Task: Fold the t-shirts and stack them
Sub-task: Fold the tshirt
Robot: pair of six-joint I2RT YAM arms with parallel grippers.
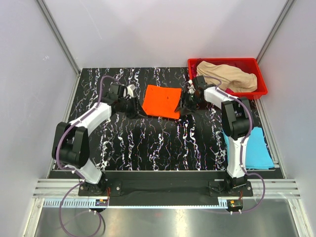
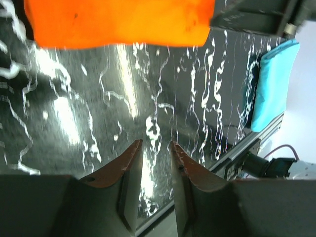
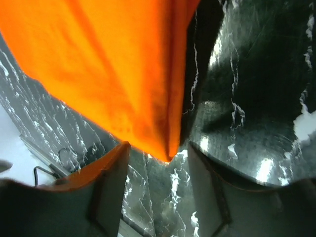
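Note:
The bright orange t-shirt (image 1: 160,101) lies folded into a square on the black marbled table. My left gripper (image 1: 134,106) sits at its left edge, jaws a little apart and empty; its wrist view shows the orange shirt (image 2: 118,22) ahead of the gripper (image 2: 155,143). My right gripper (image 1: 186,104) is at the shirt's right edge, open, with the orange corner (image 3: 123,84) hanging just at the fingertips (image 3: 123,148). The beige t-shirt (image 1: 227,76) lies crumpled in the red bin. The light blue t-shirt (image 1: 256,148) lies folded at the right. The magenta one is in the red bin too, partly under the beige one.
The red plastic bin (image 1: 261,86) stands at the back right corner. The light blue shirt also shows in the left wrist view (image 2: 274,84) by the table's metal edge rail. White walls enclose the table on three sides.

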